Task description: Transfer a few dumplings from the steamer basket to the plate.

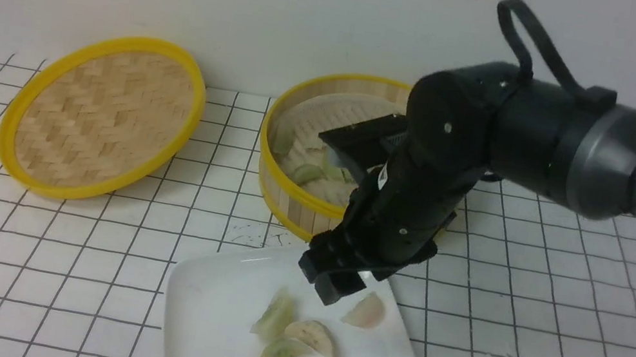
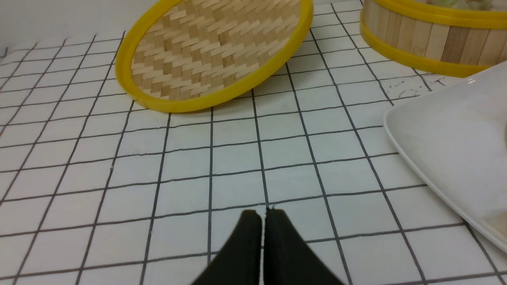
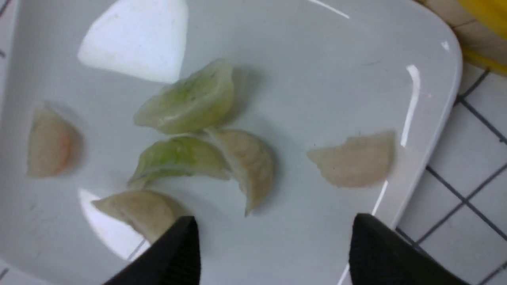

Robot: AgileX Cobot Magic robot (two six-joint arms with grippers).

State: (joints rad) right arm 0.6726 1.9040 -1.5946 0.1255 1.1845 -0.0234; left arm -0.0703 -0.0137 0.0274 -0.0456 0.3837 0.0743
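Observation:
The white plate (image 1: pixel 219 292) lies at the front middle and holds several dumplings, green (image 1: pixel 275 315) and beige (image 1: pixel 365 311). They also show in the right wrist view, green (image 3: pixel 190 101) and beige (image 3: pixel 356 160), on the plate (image 3: pixel 317 59). My right gripper (image 1: pixel 333 279) (image 3: pixel 273 237) hovers open and empty over the plate's far edge. The steamer basket (image 1: pixel 288 199) behind it holds more dumplings (image 1: pixel 309 174), partly hidden by the arm. My left gripper (image 2: pixel 263 221) is shut and empty above the tablecloth, out of the front view.
A woven yellow-rimmed lid (image 1: pixel 103 114) (image 2: pixel 214 51) leans at the back left. The basket wall (image 2: pixel 427 39) and plate edge (image 2: pixel 435 150) show in the left wrist view. A white cloth with a black grid (image 1: pixel 560 326) covers the table.

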